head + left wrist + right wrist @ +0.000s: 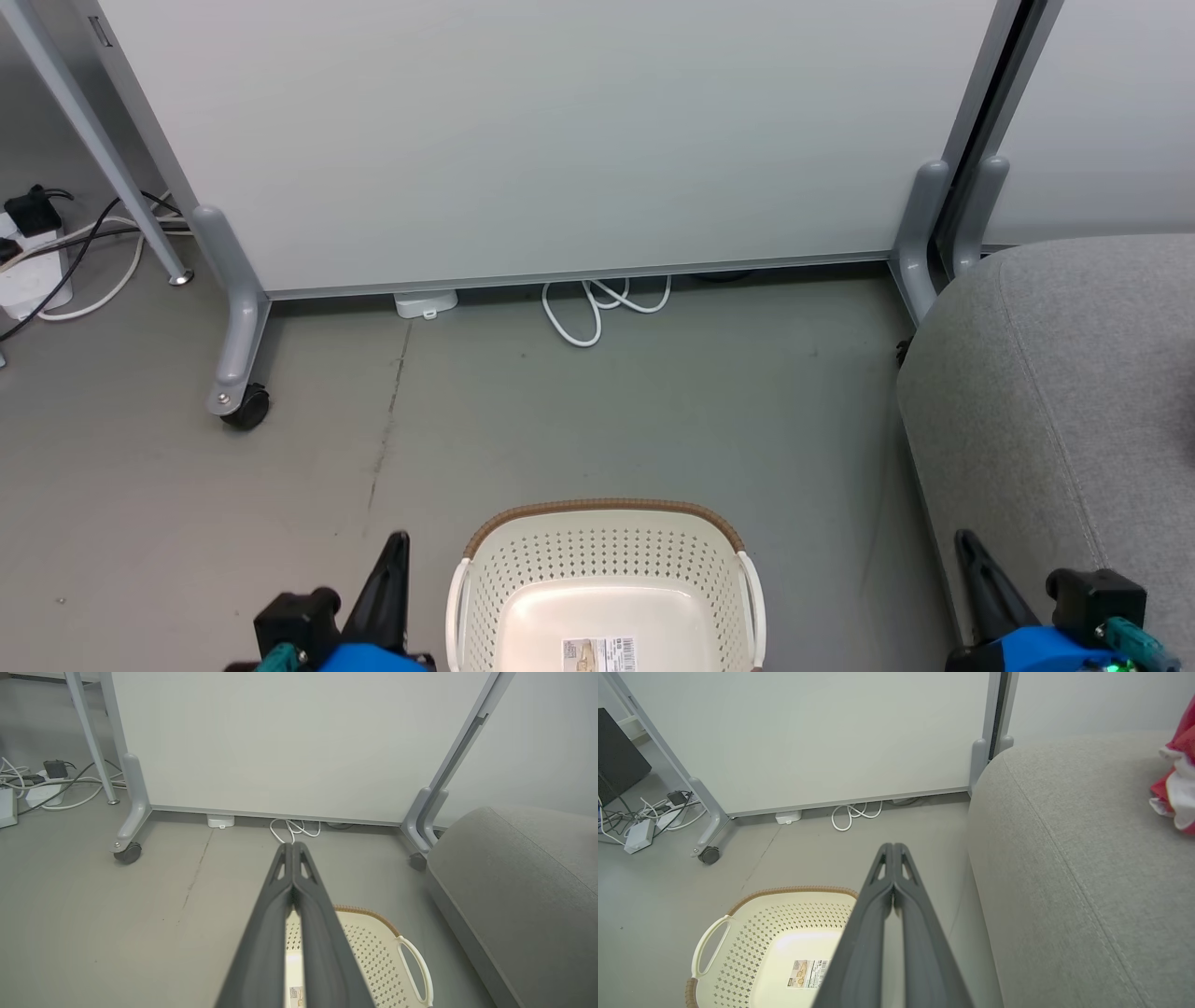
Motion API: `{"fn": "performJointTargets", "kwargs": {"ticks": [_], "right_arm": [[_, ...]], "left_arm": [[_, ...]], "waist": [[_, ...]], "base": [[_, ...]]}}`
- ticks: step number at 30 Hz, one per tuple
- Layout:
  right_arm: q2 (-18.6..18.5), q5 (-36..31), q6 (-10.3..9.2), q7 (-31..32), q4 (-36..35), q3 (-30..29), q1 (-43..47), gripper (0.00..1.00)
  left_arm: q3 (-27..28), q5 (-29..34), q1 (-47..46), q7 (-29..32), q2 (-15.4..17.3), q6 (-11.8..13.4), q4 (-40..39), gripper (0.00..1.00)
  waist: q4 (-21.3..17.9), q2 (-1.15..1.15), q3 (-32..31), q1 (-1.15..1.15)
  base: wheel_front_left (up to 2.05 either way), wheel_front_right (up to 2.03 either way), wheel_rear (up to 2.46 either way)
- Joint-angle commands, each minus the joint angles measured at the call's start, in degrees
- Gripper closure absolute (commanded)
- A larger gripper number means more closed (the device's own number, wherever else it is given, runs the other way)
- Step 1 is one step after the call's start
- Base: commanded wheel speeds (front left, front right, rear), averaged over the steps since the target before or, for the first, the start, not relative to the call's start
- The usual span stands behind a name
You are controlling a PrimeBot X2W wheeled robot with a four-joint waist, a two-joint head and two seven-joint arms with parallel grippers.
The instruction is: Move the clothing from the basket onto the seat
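At lower centre of the head view, the basket (pixel 607 551) stands on the floor, no clothing visible inside; the clothing (pixel 1176 779) lies on the seat (pixel 1064 858), at the right edge of the right wrist view. Left gripper (pixel 397 555) and right gripper (pixel 969 555) flank the basket, fingers pressed together, holding nothing. Transfer step appears complete; next move calls only for checking the basket's hidden corners

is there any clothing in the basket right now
No, the basket's floor shows bare apart from its barcode label, while red clothing lies on the seat.
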Motion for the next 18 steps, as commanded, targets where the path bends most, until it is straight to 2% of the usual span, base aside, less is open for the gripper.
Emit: {"fn": "performJointTargets", "kwargs": {"ticks": [1,18], "right_arm": [[0.0,0.3,0.0,0.1,0.4,-0.1,0.0,1.0],[0.0,18.4,0.0,2.8,-0.2,-0.2,-1.5,1.0]], "left_arm": [[0.0,-0.3,0.3,0.1,-0.1,0.0,0.2,1.0],[3.6,-16.2,-0.3,4.6,-0.3,0.0,-2.7,1.0]], "waist": [[0.0,0.0,0.0,0.0],[-0.7,0.0,-0.1,0.0]], "base": [[0.0,0.0,0.0],[0.0,0.0,0.0]]}}
